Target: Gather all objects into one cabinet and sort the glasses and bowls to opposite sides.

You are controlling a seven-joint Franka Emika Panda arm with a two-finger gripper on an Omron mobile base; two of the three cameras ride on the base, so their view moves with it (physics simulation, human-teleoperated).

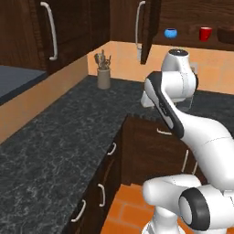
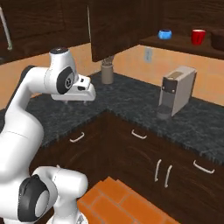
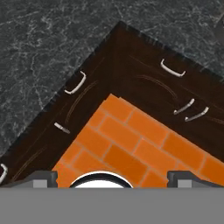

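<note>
On the shelf of the open dark-brown cabinet (image 2: 175, 43) stand a small blue bowl (image 2: 165, 34), a red cup (image 2: 198, 36) and, cut by the picture's right edge, a large brown wooden bowl (image 2: 217, 39). The left base view has the same row: blue bowl (image 1: 170, 33), red cup (image 1: 205, 34), brown bowl (image 1: 226, 35). My gripper (image 2: 73, 100) hangs well below and left of the shelf, over the inner corner of the counter, pointing down. In the hand view the gripper (image 3: 113, 178) is open, its fingertips (image 3: 41, 177) wide apart with nothing between them.
The cabinet door (image 1: 149, 27) with its long grey handle (image 1: 138, 27) stands swung open. A beige utensil crock (image 1: 103, 75) sits in the counter's back corner. A coffee machine (image 2: 177, 92) stands on the dark stone counter (image 2: 131, 100) under the shelf. Orange tiled floor (image 3: 144, 135) lies below.
</note>
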